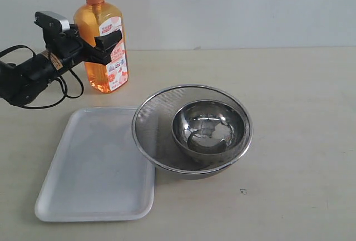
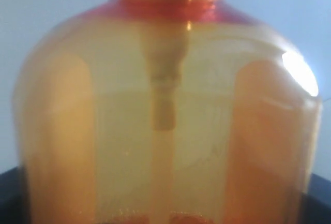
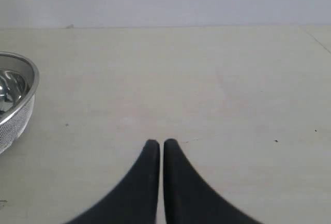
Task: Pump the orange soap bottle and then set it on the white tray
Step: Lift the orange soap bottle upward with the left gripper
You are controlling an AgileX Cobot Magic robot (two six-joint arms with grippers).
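My left gripper [image 1: 103, 44] clasps the tall translucent orange soap bottle [image 1: 98, 77] around its upper body, steadying it upright for pumping. The flat white tray [image 1: 83, 168] lies close beside my hand. My right gripper [image 3: 156, 144] is pinched shut and empty.

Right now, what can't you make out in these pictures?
- Pump top of the soap bottle: cut off by the upper edge of the exterior view; only its white stem shows.
- Left hand: its far finger is hidden behind the bottle in the exterior view; the left wrist view is filled by the blurred bottle.
- Label: wording too small, exterior view.
- Right hand: outside the exterior view.
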